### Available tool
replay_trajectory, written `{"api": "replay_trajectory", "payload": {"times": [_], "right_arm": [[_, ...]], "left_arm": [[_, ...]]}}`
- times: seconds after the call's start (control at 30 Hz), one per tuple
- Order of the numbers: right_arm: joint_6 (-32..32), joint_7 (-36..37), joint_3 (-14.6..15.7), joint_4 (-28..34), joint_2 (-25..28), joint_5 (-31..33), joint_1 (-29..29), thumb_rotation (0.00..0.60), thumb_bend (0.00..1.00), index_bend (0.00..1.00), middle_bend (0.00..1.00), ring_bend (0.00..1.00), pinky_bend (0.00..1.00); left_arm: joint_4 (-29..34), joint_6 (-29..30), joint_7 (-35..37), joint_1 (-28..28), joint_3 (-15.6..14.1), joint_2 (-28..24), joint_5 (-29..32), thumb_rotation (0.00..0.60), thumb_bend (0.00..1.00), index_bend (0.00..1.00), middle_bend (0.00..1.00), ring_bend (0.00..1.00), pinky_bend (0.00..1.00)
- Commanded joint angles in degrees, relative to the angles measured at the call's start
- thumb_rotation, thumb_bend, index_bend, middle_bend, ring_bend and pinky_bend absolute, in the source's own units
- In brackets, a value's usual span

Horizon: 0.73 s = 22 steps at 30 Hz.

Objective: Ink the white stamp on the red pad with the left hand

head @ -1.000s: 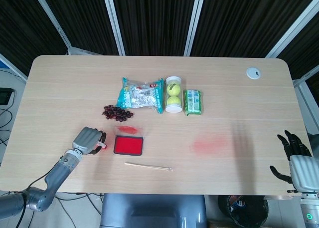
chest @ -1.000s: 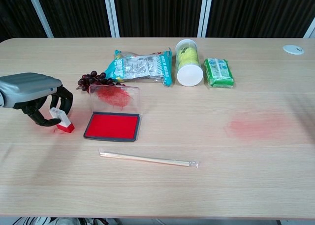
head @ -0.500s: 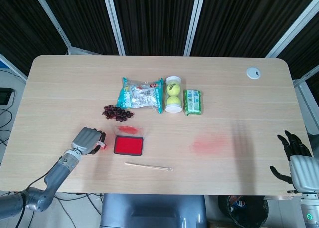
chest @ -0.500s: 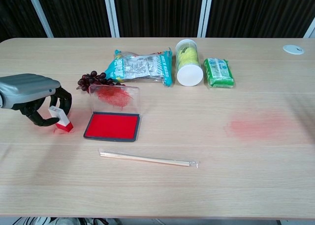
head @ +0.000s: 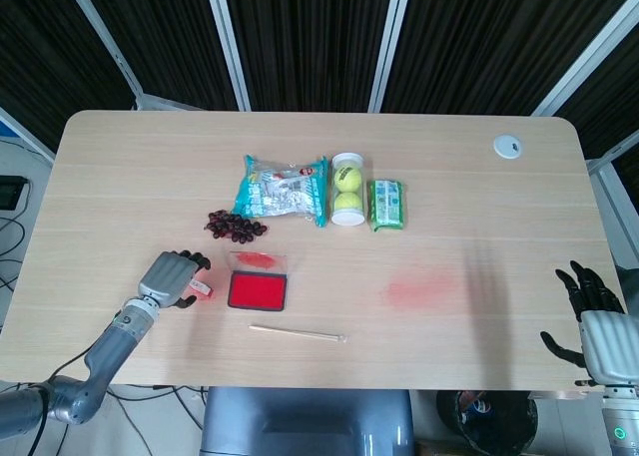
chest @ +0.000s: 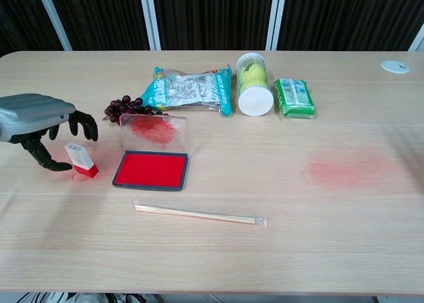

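The white stamp (chest: 81, 160) with its red base stands on the table just left of the open red ink pad (chest: 151, 169), tilted a little; it is also visible as a small stamp (head: 203, 289) in the head view. My left hand (chest: 40, 122) hovers just left of and above the stamp, fingers spread apart and off it. In the head view the left hand (head: 170, 279) sits beside the red pad (head: 258, 291). My right hand (head: 591, 316) hovers at the table's far right edge, fingers apart and holding nothing.
A wrapped skewer (chest: 199, 215) lies in front of the pad. Behind the pad are dark grapes (chest: 126, 107), a snack bag (chest: 189, 89), a tennis ball tube (chest: 254, 84) and a green packet (chest: 294, 97). A red smear (chest: 348, 167) marks the table at right.
My left hand has let go of the stamp, opened its fingers and drawn back to the left. The stamp stays standing by the pad.
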<state>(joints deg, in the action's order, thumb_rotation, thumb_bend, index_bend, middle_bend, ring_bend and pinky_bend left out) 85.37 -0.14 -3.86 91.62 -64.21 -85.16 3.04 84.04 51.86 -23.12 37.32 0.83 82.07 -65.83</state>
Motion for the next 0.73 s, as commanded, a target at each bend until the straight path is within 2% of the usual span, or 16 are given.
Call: {"api": "replay_trajectory", "payload": {"times": [0.03,0.1,0.23,0.47,0.73], "right_arm": [[0.03,0.01,-0.07,0.08,0.05,-0.03,0.05,0.6,0.29,0.13,0.0,0.0,0.19],[-0.05,0.02,-0.09,0.14,0.11,0.05,0.06,0.6,0.29,0.13,0.0,0.0,0.19],[0.07,-0.07,0.06,-0.06,-0.01,-0.03,-0.08,0.6,0.29,0.13,0.0,0.0,0.19],[0.35,-0.49,0.05,0.01,-0.08,-0.25,-0.11,0.6,0.29,0.13,0.0,0.0,0.19],[0.5,-0.61,-0.01,0.24,-0.04,-0.38,-0.1,0.6,0.29,0.13,0.0,0.0,0.19]], "left_arm": [[2.27,2.44,0.77,-1.2,0.7,-1.47,0.25,0.6,0.16,0.13,0.05,0.06,0.17],[4.41,5.2,1.76,-2.55,0.95,-2.97,-0.56,0.6,0.16,0.05,0.0,0.01,0.09],[9.03,10.75,2.54,-5.78,-0.11,-7.19,-3.18,0.6,0.15,0.0,0.0,0.0,0.01],[14.28,22.02,6.03,-13.39,-4.0,-14.09,-10.86,0.6,0.13,0.0,0.0,0.0,0.0],[12.46,30.5,11.14,-20.32,-7.0,-15.77,-16.65,0.6,0.13,0.0,0.0,0.0,0.0]]}}
